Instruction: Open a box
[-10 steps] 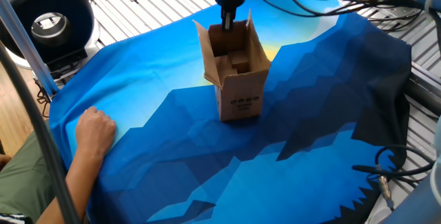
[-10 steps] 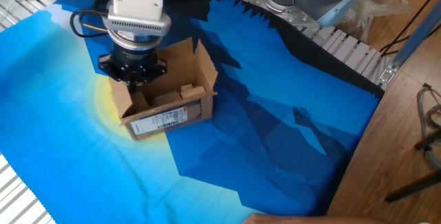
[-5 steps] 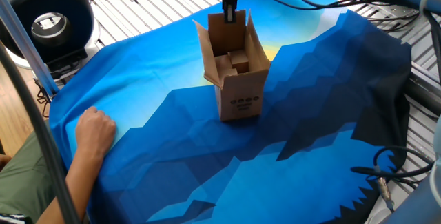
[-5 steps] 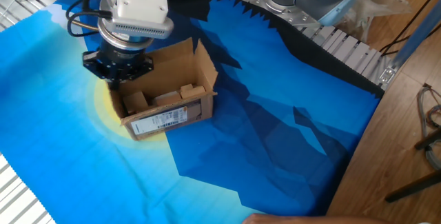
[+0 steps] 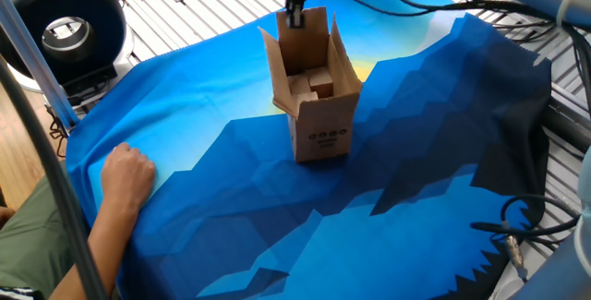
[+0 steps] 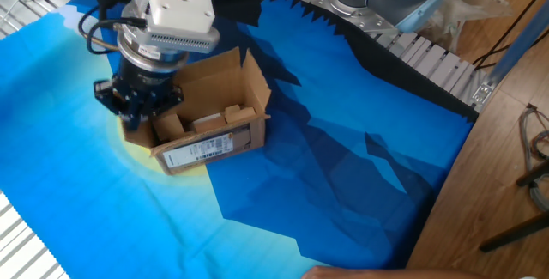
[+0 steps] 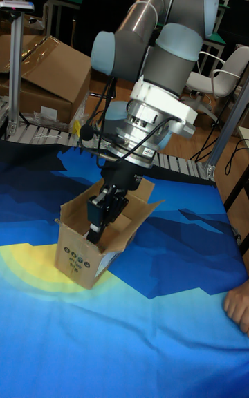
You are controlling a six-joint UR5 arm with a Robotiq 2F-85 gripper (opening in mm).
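tool (image 7: 97,222) shifted to flap edge | box (image 5: 315,92) open | fingertips hidden

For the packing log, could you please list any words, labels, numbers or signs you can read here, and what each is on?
Nothing can be read as text.
White label on the box: black print and a barcode-like strip, too small to read.
Another side of the box: a row of round symbols over a line of print, blurred.

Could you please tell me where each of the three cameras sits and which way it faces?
One fixed view: high, angled down on the open box; only the tool tip shows, a person's hand lower left.
The other fixed view: high, opposite side, over the white label; shows the wrist.
Tall fixed view: low, looking level at the whole arm.
All share box and blue cloth.
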